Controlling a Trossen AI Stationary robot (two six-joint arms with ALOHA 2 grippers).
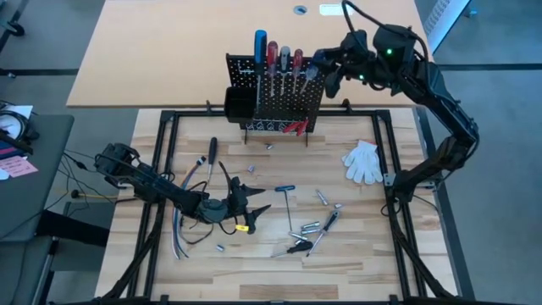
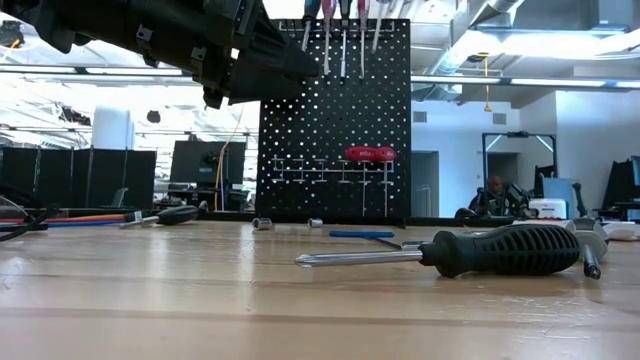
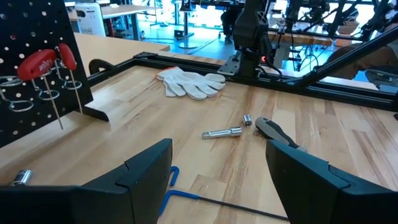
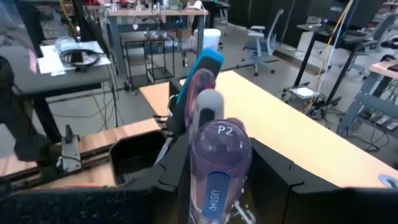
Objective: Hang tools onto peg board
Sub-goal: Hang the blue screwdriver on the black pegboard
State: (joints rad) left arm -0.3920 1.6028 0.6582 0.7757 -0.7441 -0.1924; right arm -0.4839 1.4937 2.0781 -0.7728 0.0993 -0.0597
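Note:
The black peg board (image 1: 275,97) stands at the table's far middle, with a row of screwdrivers upright in its top rail and red-handled hex keys hanging on its face. My right gripper (image 1: 326,72) is at the rail's right end, shut on a clear purple screwdriver (image 4: 219,168) marked P2. My left gripper (image 1: 254,203) hovers open and empty low over the table's middle, and a blue-handled hex key (image 3: 177,193) lies below it. A black-handled screwdriver (image 2: 500,250) lies flat near the front. My right gripper has the purple screwdriver's handle (image 4: 214,186) between its two fingers, one on each side, below the rounded top. The fingers come level from the table's right side, across the handle. The screwdriver leans slightly at the end of the row of handles; its shaft shows below the fingers.
A white glove (image 1: 362,161) lies at the right. A cable bundle (image 1: 190,212) lies by my left arm. Small silver bits and sockets (image 3: 222,132) are scattered over the middle. A black bin (image 4: 134,158) hangs at the board's left side. Another black screwdriver (image 1: 212,152) lies left of centre.

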